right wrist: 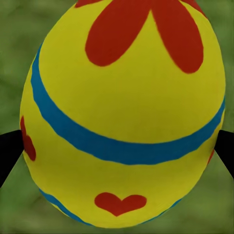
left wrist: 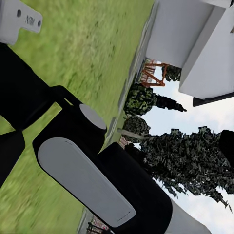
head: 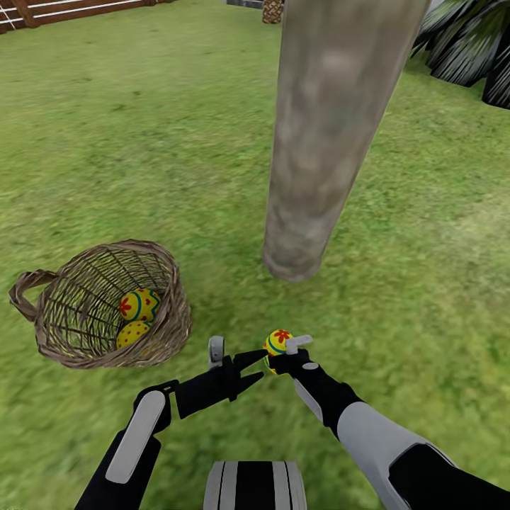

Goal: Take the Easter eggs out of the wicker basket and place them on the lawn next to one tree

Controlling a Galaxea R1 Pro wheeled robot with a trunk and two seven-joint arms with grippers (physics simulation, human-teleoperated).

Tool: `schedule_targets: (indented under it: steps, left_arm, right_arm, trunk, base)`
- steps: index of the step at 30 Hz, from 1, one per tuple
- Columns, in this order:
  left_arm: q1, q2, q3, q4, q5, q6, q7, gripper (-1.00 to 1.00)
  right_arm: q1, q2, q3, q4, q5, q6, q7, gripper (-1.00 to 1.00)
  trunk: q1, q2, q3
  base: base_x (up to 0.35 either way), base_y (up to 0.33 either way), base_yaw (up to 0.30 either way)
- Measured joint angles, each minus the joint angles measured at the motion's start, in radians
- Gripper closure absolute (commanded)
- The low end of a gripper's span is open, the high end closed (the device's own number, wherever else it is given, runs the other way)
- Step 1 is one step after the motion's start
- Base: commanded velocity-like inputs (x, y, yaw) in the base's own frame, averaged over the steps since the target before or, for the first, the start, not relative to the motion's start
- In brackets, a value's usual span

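The wicker basket stands upright on the lawn at the left, its handle to the left. Two Easter eggs rest inside it. My right gripper is shut on the third Easter egg, held low over the grass a short way in front of the tree's base. That yellow egg, with red petals and a blue band, sits between the black fingertips. The tree is a thick grey-beige trunk. My left gripper stands open beside the held egg, holding nothing.
A brown slat fence runs along the far left. Dark palm-like plants stand at the far right behind the trunk. The left wrist view looks past my right forearm to a white house and dark trees.
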Motion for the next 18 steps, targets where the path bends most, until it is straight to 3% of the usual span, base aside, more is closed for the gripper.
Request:
schedule_targets:
  steps: [6, 7, 9, 18]
  left_arm:
    - [0.0, 0.0, 0.0, 0.0, 0.0, 0.0, 0.0, -1.0]
    - [0.0, 0.0, 0.0, 0.0, 0.0, 0.0, 0.0, -1.0]
    - [0.0, 0.0, 0.0, 0.0, 0.0, 0.0, 0.0, -1.0]
    - [0.0, 0.0, 0.0, 0.0, 0.002, 0.001, 0.0, -1.0]
  right_arm:
    - [0.0, 0.0, -0.001, -0.004, 0.002, 0.007, 0.0, 1.0]
    - [0.0, 0.0, -0.001, -0.004, 0.002, 0.008, 0.0, -1.0]
    - [0.001, 0.001, 0.0, 0.035, -0.01, 0.009, -0.013, -1.0]
    - [0.0, 0.0, 0.0, 0.035, -0.01, 0.008, -0.036, -1.0]
  trunk:
    - [0.0, 0.0, 0.0]
    - [0.0, 0.0, 0.0]
    - [0.0, 0.0, 0.0]
    - [0.0, 0.0, 0.004]
  base:
    - [0.0, 0.0, 0.0]
    - [0.0, 0.0, 0.0]
    - [0.0, 0.0, 0.0]
    - [0.0, 0.0, 0.0]
